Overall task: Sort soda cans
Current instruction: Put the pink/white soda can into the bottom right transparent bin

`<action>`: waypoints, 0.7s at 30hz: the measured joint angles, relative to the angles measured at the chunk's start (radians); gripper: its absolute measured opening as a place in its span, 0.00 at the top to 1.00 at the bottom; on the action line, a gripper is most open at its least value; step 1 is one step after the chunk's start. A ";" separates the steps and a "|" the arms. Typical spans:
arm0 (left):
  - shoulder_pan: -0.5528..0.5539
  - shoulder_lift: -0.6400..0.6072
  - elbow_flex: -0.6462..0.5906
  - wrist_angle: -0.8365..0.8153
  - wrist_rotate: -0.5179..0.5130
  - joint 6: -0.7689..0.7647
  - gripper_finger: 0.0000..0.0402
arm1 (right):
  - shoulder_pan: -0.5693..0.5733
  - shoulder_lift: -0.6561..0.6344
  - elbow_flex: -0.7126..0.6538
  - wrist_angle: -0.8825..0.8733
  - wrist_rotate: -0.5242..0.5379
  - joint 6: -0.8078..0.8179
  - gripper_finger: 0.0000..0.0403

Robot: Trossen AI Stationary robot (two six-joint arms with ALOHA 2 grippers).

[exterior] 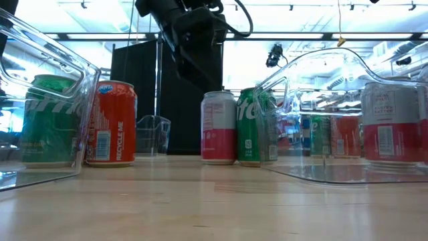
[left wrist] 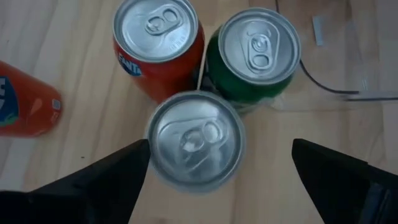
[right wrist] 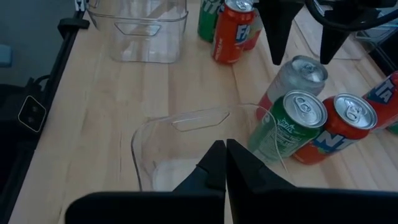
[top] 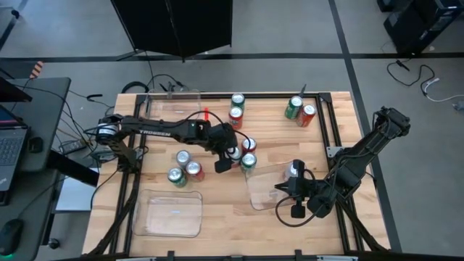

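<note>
Wooden slatted tabletop point(top: 239, 217) with a black frame. My left gripper point(left wrist: 217, 174) hangs over mid-table, jaws spread wide and holding nothing, straddling from above a silver-topped pale can point(left wrist: 196, 140). That can stands upright, touching an orange-red Fanta can point(left wrist: 158, 46) and a green can point(left wrist: 258, 56). Another red can point(left wrist: 25, 109) stands upright nearby. My right gripper point(right wrist: 225, 163) sits at the right near edge, fingers pressed together, empty, over a clear plastic rectangular tray point(top: 264, 187). Remaining cans: a trio point(top: 183, 167) left of centre, a pair point(top: 237, 109) at the far edge, and a pair point(top: 300, 110) far right.
</note>
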 joint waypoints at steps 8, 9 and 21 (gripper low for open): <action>0.003 0.013 0.002 -0.009 -0.007 0.003 0.01 | 0.000 0.000 0.000 0.004 0.000 0.000 1.00; 0.003 0.014 0.003 0.005 -0.007 0.003 0.01 | 0.000 0.000 0.000 0.005 0.000 0.000 1.00; 0.003 0.104 0.003 0.040 -0.008 0.030 0.01 | 0.000 0.000 0.001 0.015 0.000 -0.011 1.00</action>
